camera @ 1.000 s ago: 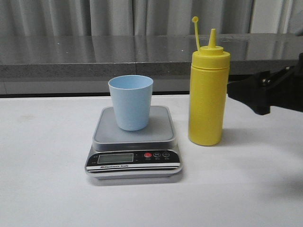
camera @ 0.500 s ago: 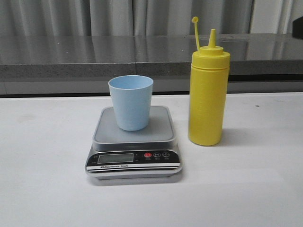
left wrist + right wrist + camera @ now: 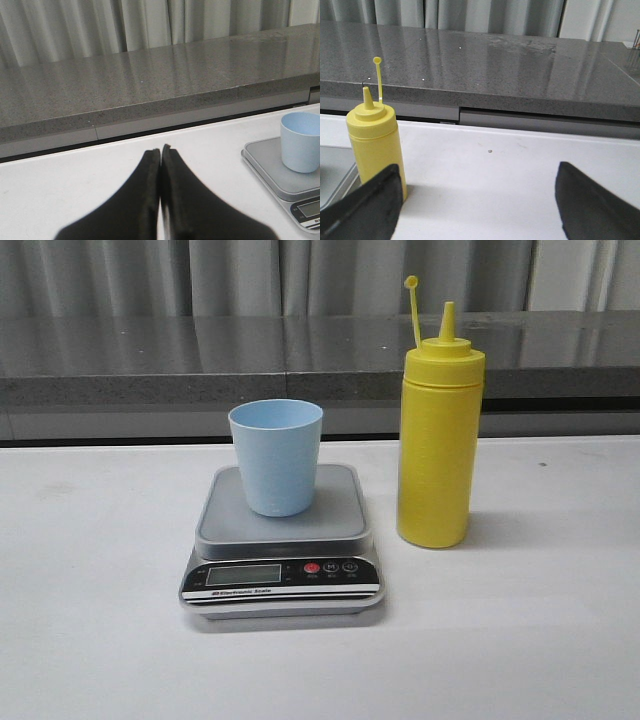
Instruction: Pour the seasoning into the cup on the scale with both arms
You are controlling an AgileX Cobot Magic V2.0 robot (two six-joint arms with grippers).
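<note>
On a white bench, we see a pale blue cup standing upright at the middle of a silver-grey scale, with a yellow bottle upright just to its right in the front frame, apart from the scale, its cap hanging on a thin tether above the nozzle. Neither arm shows in that front frame; only the wrist views give us the fingers.

From the left wrist, we find the left gripper held high over the bench, its two black fingers pressed together with nothing between them. The cup and a corner of the scale sit at the right edge of that frame, well apart from the fingertips.

From the right wrist, we see the right gripper spread wide, one finger in the lower left corner and the other in the lower right, bare bench between them. The bottle stands at the left of that frame, just behind the left-hand finger rather than between the two; we cannot tell whether they touch. A sliver of the scale shows at the far left edge.
</note>
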